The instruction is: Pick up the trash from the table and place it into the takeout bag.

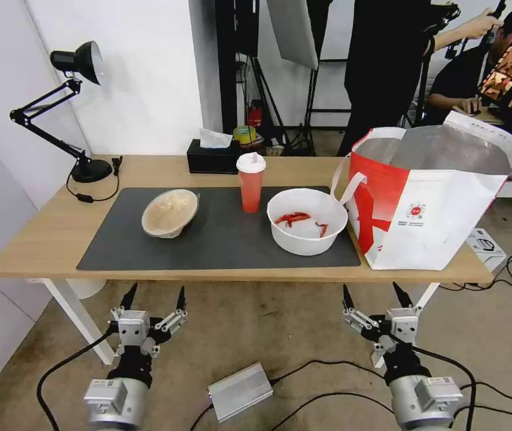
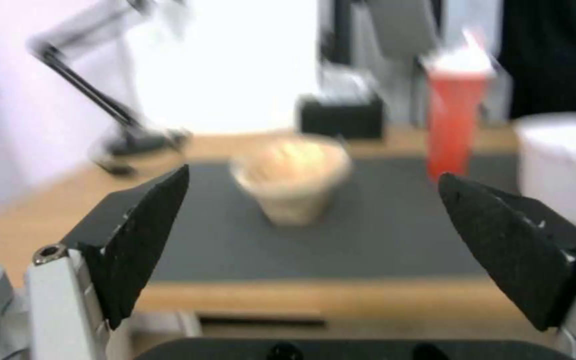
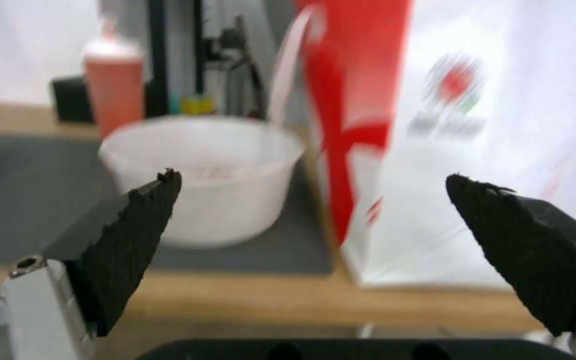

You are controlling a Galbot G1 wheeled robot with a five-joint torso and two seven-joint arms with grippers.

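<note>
- Head view: bright, even indoor light, sharp throughout; soft shadows under the bowl (image 1: 307,220) and cup (image 1: 250,182) on the mat (image 1: 226,239).
- The bag's (image 1: 429,203) foil lining shines with mild glare.
- Straight edges bow slightly toward the corners.
- Left wrist view: blurred all over; the wall behind the lamp (image 2: 95,100) is blown out white.
- Right wrist view: likewise smeared, the bag's logo (image 3: 458,82) streaked.

A: Where does the head view look from?
B: High, facing forward and down over the whole tabletop (image 1: 46,239).
A: And the wrists?
B: Both low, near its front edge, facing across; both share the red cup (image 2: 453,125) (image 3: 115,92)
</note>
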